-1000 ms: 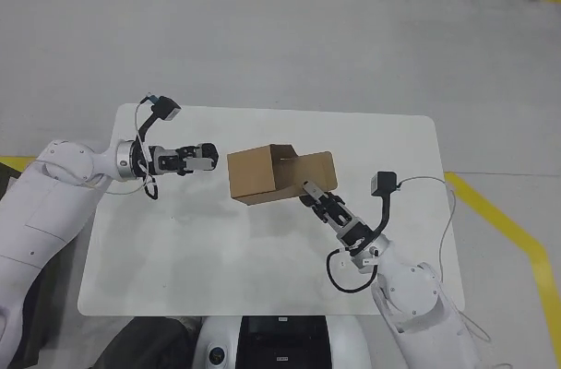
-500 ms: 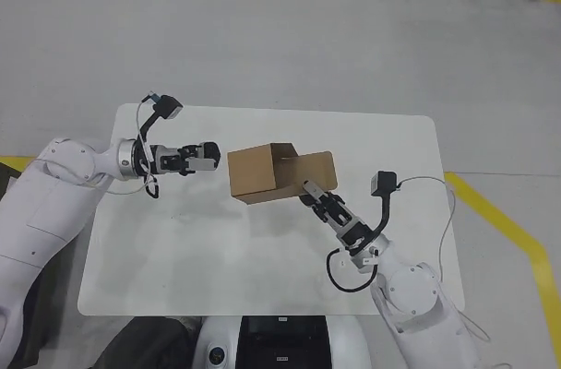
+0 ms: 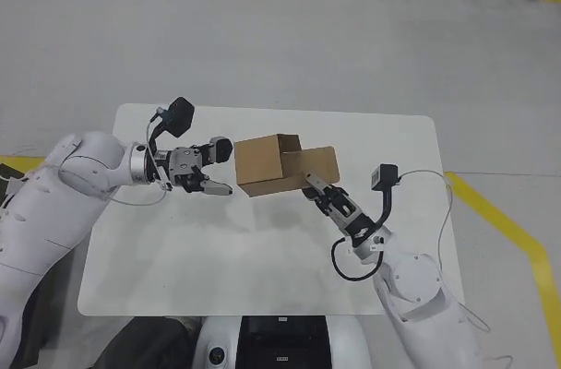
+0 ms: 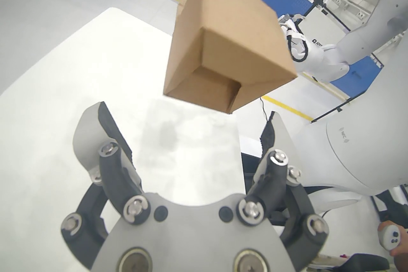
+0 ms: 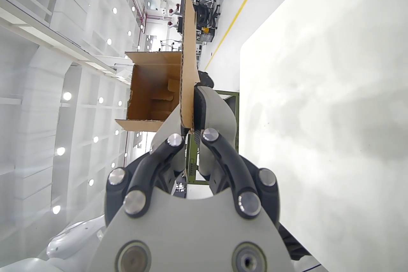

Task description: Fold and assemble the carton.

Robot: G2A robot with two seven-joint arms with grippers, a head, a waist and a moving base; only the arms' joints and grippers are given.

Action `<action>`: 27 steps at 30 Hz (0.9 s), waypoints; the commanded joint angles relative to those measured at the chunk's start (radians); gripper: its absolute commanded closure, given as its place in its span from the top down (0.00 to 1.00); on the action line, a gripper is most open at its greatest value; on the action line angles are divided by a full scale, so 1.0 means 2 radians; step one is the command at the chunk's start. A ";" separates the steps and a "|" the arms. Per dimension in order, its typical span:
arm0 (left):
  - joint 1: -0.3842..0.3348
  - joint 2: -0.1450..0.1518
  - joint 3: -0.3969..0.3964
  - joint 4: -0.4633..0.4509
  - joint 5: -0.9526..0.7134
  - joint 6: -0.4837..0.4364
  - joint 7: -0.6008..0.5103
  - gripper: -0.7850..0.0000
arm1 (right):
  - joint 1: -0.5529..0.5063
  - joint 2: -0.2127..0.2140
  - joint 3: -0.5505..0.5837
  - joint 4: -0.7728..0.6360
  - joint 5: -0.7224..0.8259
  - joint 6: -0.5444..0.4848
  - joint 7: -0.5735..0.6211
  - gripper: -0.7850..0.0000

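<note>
Step in hand, by my reading: folding, with the one carton (image 3: 273, 164) held clear of the table (image 3: 216, 267) by your right gripper (image 5: 191, 113), jaws pinched on an outstretched flap. Your left gripper (image 4: 188, 126) hangs just beside the carton's other end, jaws apart and empty; next it likely must brace a wall or press flaps. Count: one carton, two grippers

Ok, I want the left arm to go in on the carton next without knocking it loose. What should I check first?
1. Right gripper shut on a flap of the carton: ok.
2. Left gripper open: ok.
3. Left gripper apart from the carton: ok.
4. Carton held clear of the table: ok.
5. End flaps facing the left gripper locked: cannot tell.
</note>
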 commanded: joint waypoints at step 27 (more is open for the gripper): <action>0.047 0.006 -0.007 -0.051 0.347 0.014 0.281 1.00 | 0.006 0.000 -0.004 0.014 0.007 -0.010 -0.009 0.00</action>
